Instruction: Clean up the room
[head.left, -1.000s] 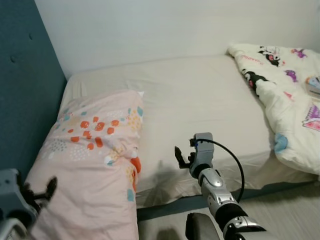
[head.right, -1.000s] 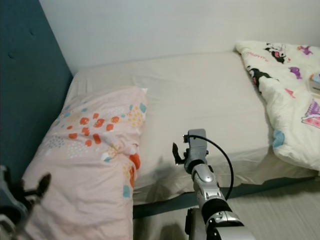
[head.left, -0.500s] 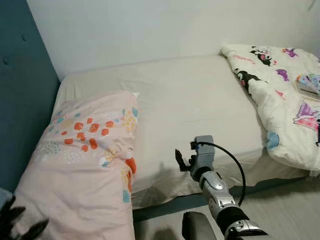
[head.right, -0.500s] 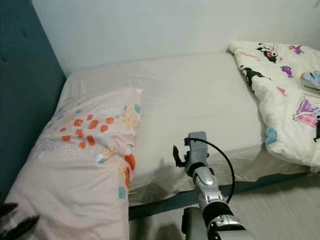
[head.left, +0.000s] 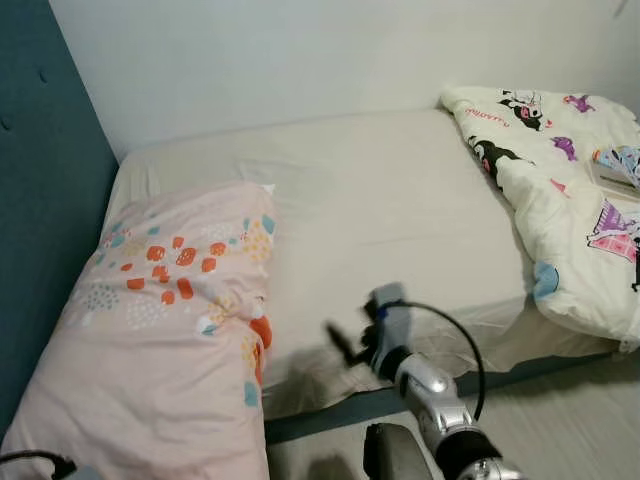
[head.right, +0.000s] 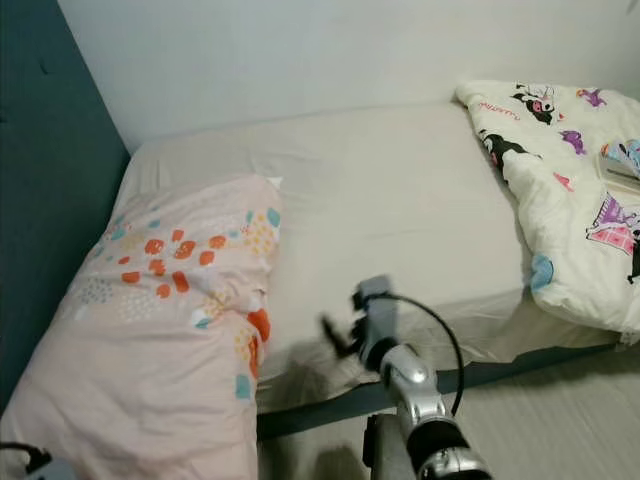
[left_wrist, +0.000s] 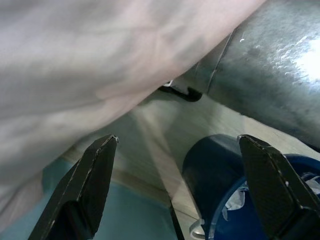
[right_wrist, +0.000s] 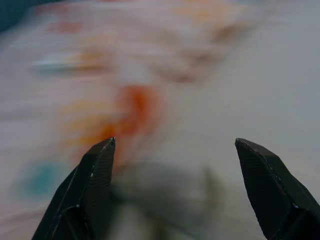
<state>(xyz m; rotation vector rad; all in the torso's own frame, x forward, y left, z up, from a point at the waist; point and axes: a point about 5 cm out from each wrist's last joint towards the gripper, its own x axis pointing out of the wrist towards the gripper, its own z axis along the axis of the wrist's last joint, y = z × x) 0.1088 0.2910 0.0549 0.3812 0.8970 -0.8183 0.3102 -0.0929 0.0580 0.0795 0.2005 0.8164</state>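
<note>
A: How far along does the tidying look?

B: Early, I'd judge. The pink patterned pillow (head.left: 170, 320) lies at the head end of the bed (head.left: 390, 200), against the dark teal headboard (head.left: 40, 230), hanging a little over the bed's near edge. The white cartoon-print duvet (head.left: 560, 190) is bunched in a heap at the far right end and drapes off the mattress. It has not been spread, and the middle of the sheet lies bare and creased.

A: Where are the grippers?

B: The right gripper (head.left: 345, 345) hovers over the near edge of the mattress, just beside the pillow's lower corner. It is blurred in the head views. In its wrist view the two black fingers (right_wrist: 95, 185) stand wide apart with nothing between them, aimed at the pillow's orange and teal print. The left gripper (left_wrist: 175, 195) hangs beside the overhanging pillow, fingers likewise spread and empty.

A: Any containers?

B: One, in the left wrist view: a blue bin (left_wrist: 235, 185) on the floor near the bed. Something pale and crumpled shows inside at the picture's edge, perhaps paper; I cannot tell more.

A: What's left, then?

B: Probably squaring the pillow and straightening the duvet. A flat thing lies on the duvet at the right edge, too cropped to name.
</note>
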